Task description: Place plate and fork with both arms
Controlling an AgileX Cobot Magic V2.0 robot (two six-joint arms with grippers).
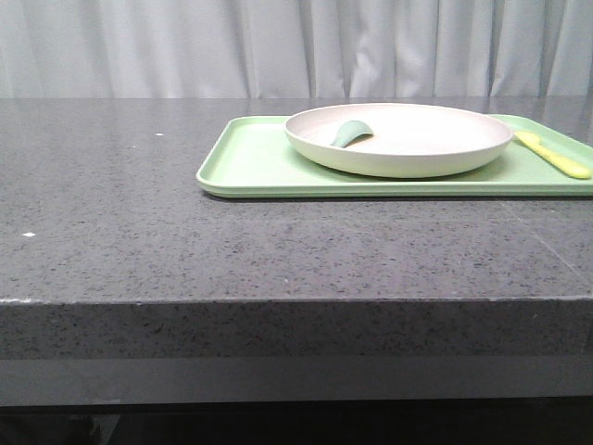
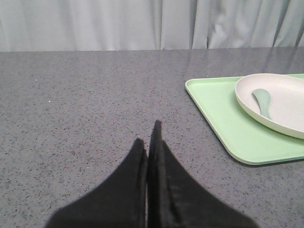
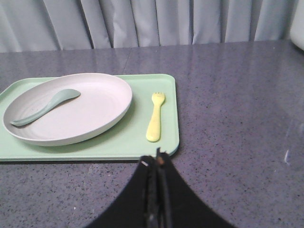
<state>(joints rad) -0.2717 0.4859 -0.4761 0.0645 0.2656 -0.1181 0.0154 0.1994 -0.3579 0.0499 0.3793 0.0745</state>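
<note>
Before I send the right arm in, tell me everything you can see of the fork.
The fork is small, pale yellow, plastic-looking, with short tines and a handle that widens to a rounded end. It lies flat on the green tray, beside the plate on its right and apart from it, tines pointing toward the curtain. Nothing holds it.

In your front view the tray (image 1: 250, 162) and fork (image 1: 554, 156) run off the right edge. The plate's (image 1: 398, 153) near rim hides most of the spoon (image 1: 350, 133). Neither gripper appears there.
</note>
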